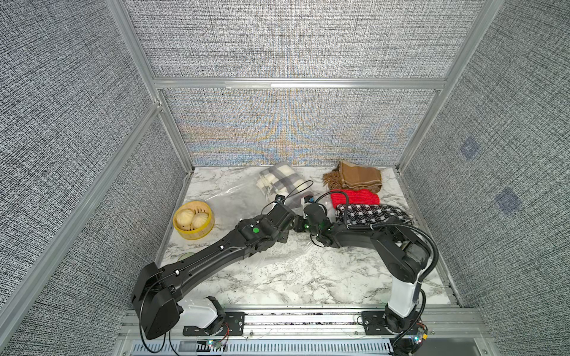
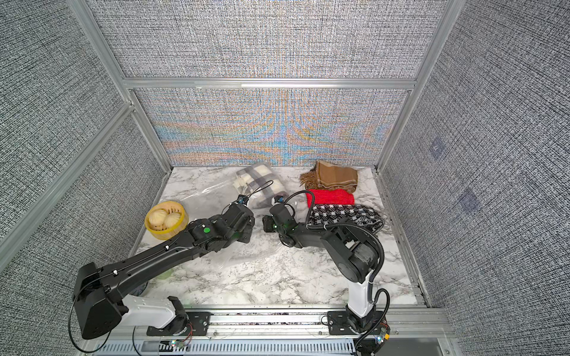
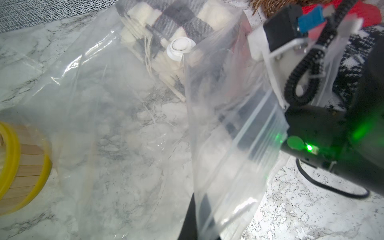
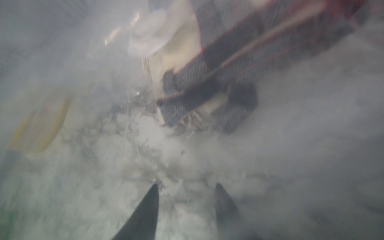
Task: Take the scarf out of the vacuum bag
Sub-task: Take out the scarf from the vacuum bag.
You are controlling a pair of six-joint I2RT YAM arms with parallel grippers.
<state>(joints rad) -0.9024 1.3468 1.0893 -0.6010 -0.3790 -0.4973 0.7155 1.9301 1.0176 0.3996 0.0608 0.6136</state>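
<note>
Plastic film sits right against my right wrist lens and turns that whole view milky. Under everything is the marble table [image 1: 308, 277]. On it the vacuum bag [image 1: 234, 200] sprawls clear and crinkled, spreading from beneath both wrists out ahead of the left gripper [image 3: 196, 214]. Inside it lies the scarf [image 1: 280, 178], cream with grey checks, folded and bunched at the bag's far end, ahead of both grippers. From the right wrist I see a grey fringed corner of it a little beyond the right gripper [image 4: 187, 187], touching neither fingertip. Off the left gripper's outer side stands a yellow-rimmed steamer basket [image 1: 200, 234] holding buns [image 1: 185, 215]. In the left wrist view it shows partly through the bag's plastic. The round white valve [image 3: 180, 48] sits on the bag's face, over the scarf's fringe.

My left arm [image 1: 209, 255] runs long and low across the table. Its gripper is pinched together on the bag near the zip-seal edge [image 3: 259, 128] and holds that flap raised. My right arm [image 1: 385, 243] is folded at a high elbow with the forearm angled down and the wrist nearly against the left one. Its fingers stand apart above the marble, seen hazily through the plastic.
</note>
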